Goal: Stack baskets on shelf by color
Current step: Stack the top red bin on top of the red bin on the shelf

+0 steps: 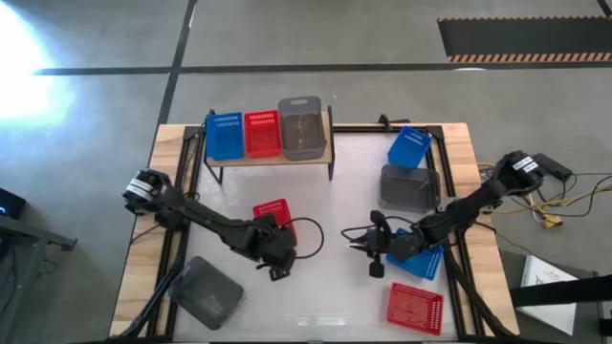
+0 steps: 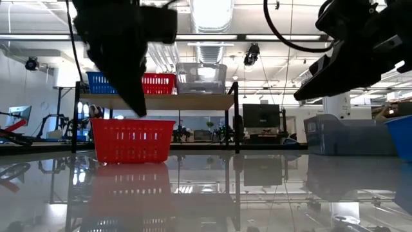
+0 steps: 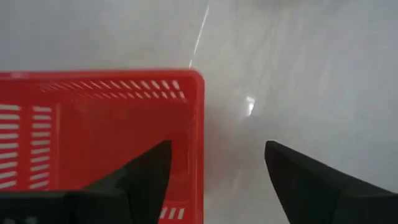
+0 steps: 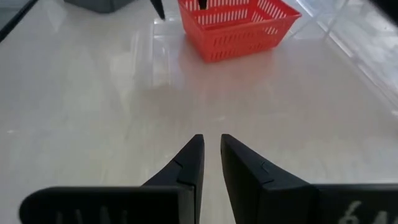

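Observation:
The wooden shelf at the far side carries a blue basket, a red basket and a grey basket side by side. Another red basket stands upright on the table in front of it, also seen in the low view. My left gripper hangs open just above this basket's rim, one finger over its inside and one outside a wall near a corner, touching nothing. My right gripper is shut and hovers over bare table right of centre.
On the table's right side lie a blue basket, a grey basket, a blue basket partly under my right arm and a red basket. A grey basket lies near the left front corner. The table's middle is bare.

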### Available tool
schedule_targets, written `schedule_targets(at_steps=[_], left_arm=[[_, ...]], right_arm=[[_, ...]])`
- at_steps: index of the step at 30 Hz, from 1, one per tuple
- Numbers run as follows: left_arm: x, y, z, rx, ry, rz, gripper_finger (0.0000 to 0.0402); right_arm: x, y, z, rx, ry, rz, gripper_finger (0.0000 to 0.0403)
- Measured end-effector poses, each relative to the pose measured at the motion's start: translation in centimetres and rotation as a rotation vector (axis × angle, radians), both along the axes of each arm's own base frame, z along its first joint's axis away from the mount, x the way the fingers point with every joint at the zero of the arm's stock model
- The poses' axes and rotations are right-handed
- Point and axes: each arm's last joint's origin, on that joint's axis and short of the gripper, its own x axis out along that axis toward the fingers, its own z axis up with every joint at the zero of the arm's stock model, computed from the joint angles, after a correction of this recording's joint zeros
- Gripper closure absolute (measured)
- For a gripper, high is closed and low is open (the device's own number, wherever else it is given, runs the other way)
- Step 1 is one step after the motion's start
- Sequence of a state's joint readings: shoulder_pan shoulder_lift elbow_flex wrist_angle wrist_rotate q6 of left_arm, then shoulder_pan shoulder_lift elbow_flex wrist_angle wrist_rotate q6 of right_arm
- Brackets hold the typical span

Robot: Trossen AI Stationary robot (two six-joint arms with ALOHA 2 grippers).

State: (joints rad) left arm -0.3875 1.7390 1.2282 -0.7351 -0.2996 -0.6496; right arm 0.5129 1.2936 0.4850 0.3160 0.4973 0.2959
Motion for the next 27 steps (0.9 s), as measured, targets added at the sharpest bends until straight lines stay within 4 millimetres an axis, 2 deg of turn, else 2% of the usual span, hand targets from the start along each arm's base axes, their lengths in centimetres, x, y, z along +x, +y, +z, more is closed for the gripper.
schedule_targets(at_steps=[7, 13, 15, 20, 27], left_arm=[[0.8, 0.1, -3.0, 0.049, 0.101, 0.012, 0.0252], [0.6, 0.3, -2.6, 0.067, 0.133, 0.006, 0.0366], [0.2, 0.4, -1.5, 0.07, 0.14, 0.005, 0.0392], [-0.4, 0.3, 2.0, 0.068, 0.099, -0.043, 0.04], [-1.9, 0.8, 9.7, 0.091, -0.017, -0.177, 0.0401]], right_arm=[[0.5, 0.3, -1.0, -0.005, 0.0, 0.004, 0.0355], [1.0, 0.6, -1.4, -0.016, 0.015, 0.006, 0.0355], [1.2, 0.7, -1.4, -0.023, 0.018, 0.009, 0.0355], [1.7, 1.0, -1.3, -0.029, 0.015, 0.017, 0.0355], [1.7, 1.0, -1.2, -0.038, 0.014, 0.021, 0.0355]])
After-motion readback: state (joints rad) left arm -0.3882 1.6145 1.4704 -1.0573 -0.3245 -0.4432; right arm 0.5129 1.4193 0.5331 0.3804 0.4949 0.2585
